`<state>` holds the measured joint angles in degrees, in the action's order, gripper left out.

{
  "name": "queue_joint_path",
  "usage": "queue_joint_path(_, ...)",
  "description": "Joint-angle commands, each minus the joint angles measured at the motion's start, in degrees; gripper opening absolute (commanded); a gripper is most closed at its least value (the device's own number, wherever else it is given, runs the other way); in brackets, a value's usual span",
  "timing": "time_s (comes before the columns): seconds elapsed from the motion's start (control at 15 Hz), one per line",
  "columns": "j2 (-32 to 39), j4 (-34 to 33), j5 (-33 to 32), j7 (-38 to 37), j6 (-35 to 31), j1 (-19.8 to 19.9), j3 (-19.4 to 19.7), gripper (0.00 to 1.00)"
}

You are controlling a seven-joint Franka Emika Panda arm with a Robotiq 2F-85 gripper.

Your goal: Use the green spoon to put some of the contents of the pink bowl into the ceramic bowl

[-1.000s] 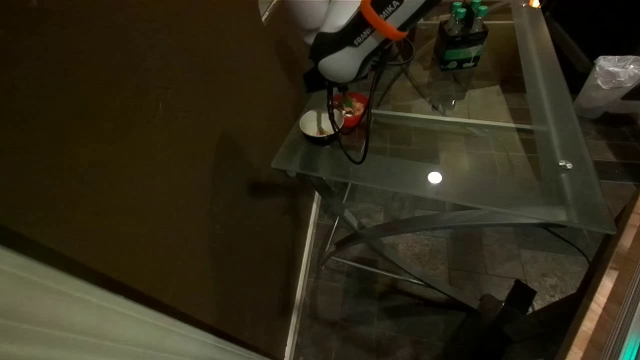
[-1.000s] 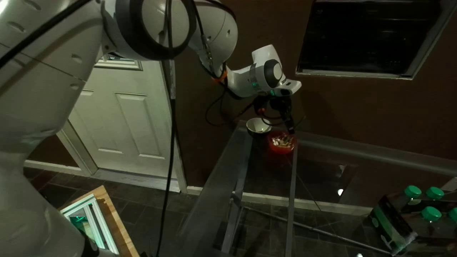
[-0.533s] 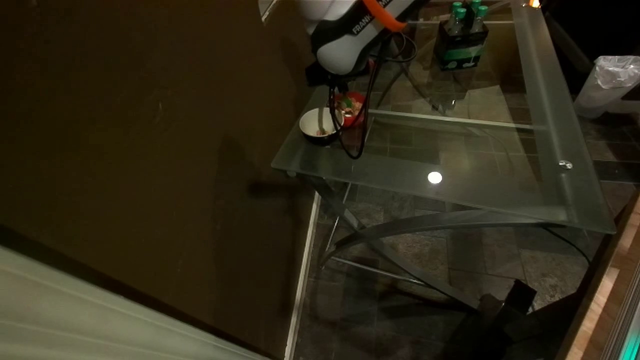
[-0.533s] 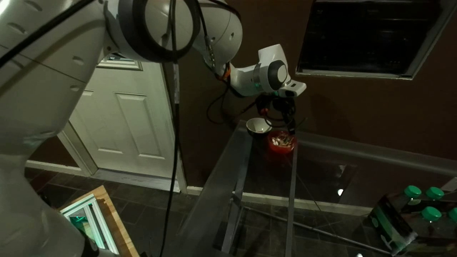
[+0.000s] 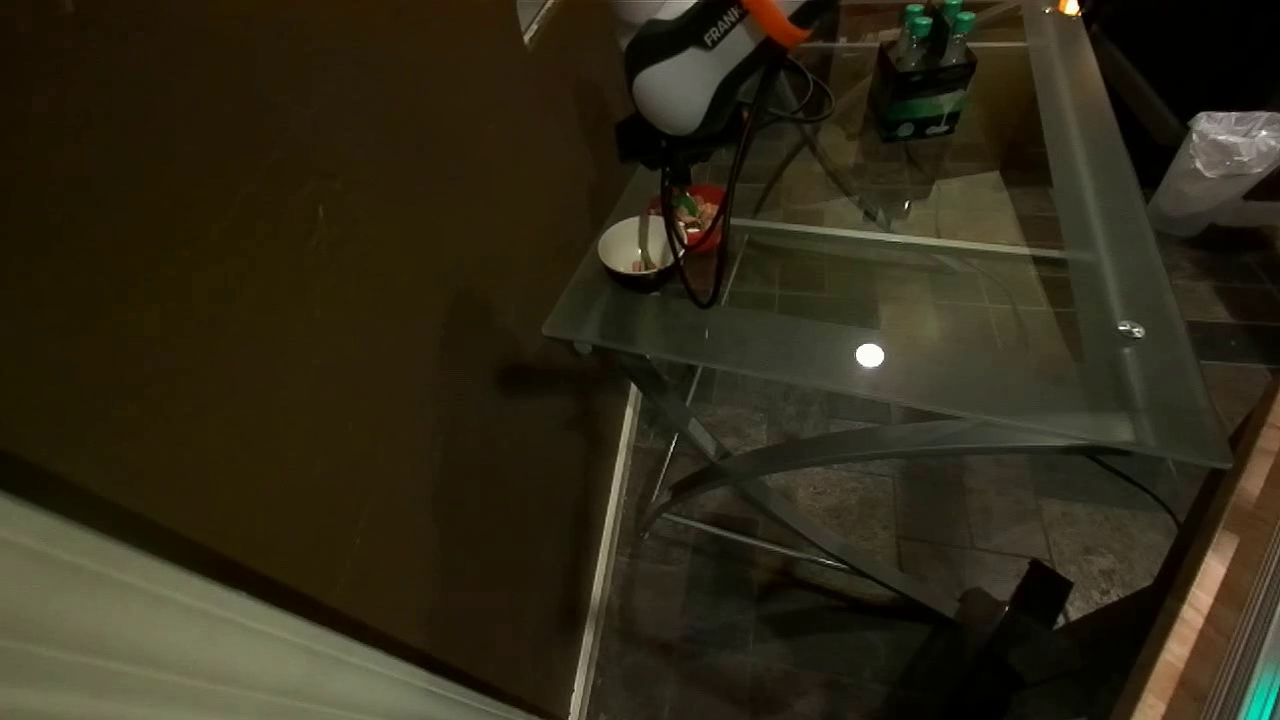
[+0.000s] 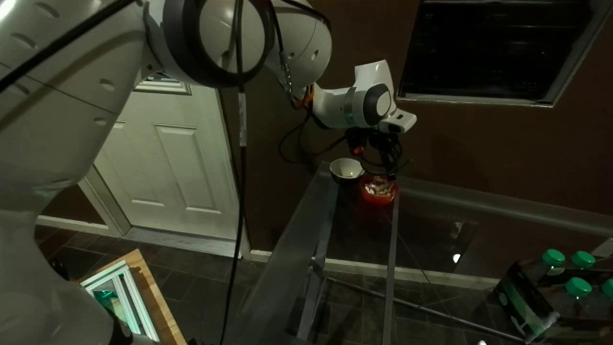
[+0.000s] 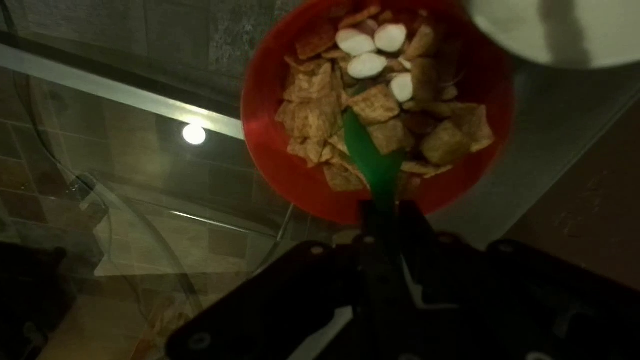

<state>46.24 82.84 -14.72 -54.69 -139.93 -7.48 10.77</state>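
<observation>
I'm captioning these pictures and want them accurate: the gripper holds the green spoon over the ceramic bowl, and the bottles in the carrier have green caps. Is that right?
One thing is wrong: the wrist view shows the gripper holding the green spoon over the pink bowl, not the ceramic bowl. The rest stands: the bottles in the carrier have green caps.

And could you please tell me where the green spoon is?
In the wrist view, right of centre, the green spoon is gripped by the fingers over the contents of the pink bowl.

Close wrist view down into pink bowl (image 7: pixel 262 120), both exterior views farther, angled down, sharing glass table (image 5: pixel 800 340)
</observation>
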Motion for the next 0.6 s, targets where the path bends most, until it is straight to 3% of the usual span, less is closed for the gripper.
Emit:
queue_joint_path(0.0,-0.17,0.04,3.74,3.93,-1.76,1.58,-1.57,0.04)
queue_joint_path(0.53,0.15,-0.14,8.8,8.94,-2.6,3.37,-2.59,0.04)
